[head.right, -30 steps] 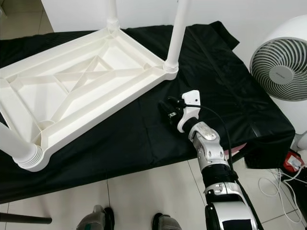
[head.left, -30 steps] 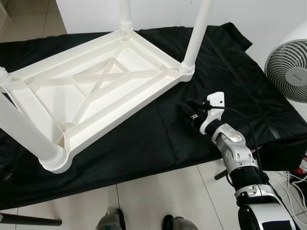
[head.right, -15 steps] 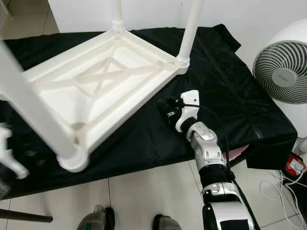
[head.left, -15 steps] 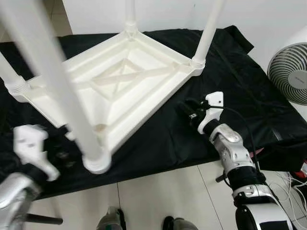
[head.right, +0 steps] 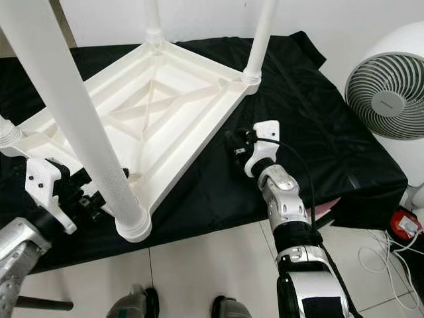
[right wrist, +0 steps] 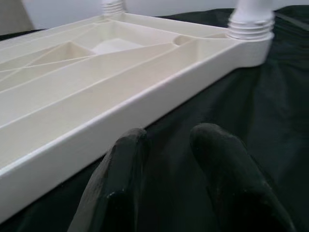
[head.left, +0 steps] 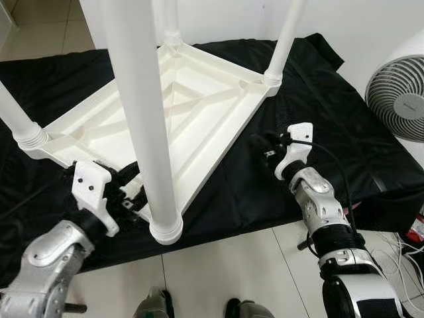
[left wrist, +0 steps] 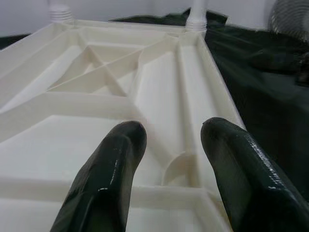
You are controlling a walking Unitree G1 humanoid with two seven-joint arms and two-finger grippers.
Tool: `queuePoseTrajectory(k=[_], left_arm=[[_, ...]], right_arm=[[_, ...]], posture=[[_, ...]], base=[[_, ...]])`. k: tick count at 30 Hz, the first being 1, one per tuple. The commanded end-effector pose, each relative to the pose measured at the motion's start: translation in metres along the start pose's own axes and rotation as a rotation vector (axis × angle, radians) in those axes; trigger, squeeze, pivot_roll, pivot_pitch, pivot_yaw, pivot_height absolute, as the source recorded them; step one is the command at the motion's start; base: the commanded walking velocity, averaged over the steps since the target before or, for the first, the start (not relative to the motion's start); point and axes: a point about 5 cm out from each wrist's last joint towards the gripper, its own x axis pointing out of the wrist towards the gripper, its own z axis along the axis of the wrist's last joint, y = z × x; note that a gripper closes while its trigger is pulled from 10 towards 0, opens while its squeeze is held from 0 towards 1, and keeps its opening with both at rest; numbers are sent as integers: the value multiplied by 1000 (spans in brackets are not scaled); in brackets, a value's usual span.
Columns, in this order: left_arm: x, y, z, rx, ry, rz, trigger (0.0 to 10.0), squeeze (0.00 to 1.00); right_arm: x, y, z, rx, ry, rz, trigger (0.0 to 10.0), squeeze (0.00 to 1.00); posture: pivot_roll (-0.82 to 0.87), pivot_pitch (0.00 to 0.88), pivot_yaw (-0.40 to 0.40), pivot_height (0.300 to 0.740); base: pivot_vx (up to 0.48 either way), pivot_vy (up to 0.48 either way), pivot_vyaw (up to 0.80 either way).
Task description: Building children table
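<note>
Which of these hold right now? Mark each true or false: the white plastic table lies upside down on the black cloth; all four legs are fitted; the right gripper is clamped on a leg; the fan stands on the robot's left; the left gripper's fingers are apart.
1. The white plastic table lies upside down on the black cloth. True.
2. Four white legs stand in its corners. True.
3. The right gripper is clamped on a leg. False: it hovers over the cloth beside the table's edge, holding nothing.
4. The white round fan stands on the robot's left. False: it is on the right.
5. The left gripper has its fingers apart. True.
</note>
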Motion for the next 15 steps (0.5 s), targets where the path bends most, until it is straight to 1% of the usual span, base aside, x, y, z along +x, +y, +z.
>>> queuePoseTrajectory(k=[1,2,3,5,8,10,12,13,15], left_arm=[[-3,7,-1,18,16,6,10000,0],[-3,7,-1,18,16,6,10000,0],[-3,10,1,22,17,8,10000,0],[-3,10,1,22,17,8,10000,0],[0,11,3,31,21,-8,10000,0],[1,10,4,30,21,-13,10000,0],[3,7,7,32,17,-45,10000,0],[3,7,7,32,17,-45,10000,0],[6,2,11,33,7,-76,10000,0]], right_arm=[[2,-3,-2,4,10,-60,10000,0],[2,-3,-2,4,10,-60,10000,0],[5,-5,-3,12,18,-97,10000,0],[5,-5,-3,12,18,-97,10000,0],[17,-4,-2,28,42,-165,10000,0],[19,-4,-1,31,46,-176,10000,0],[28,0,4,48,47,-187,10000,0],[28,0,4,48,47,-187,10000,0],[35,6,8,59,50,-185,10000,0]], posture=[[63,152,26,740],[63,152,26,740],[63,152,26,740],[63,152,26,740],[61,162,28,740],[61,162,28,740],[67,174,21,740],[67,174,21,740],[68,181,25,740]], base=[[0,0,0],[0,0,0],[0,0,0],[0,0,0],[0,0,0],[0,0,0],[0,0,0],[0,0,0],[0,0,0]])
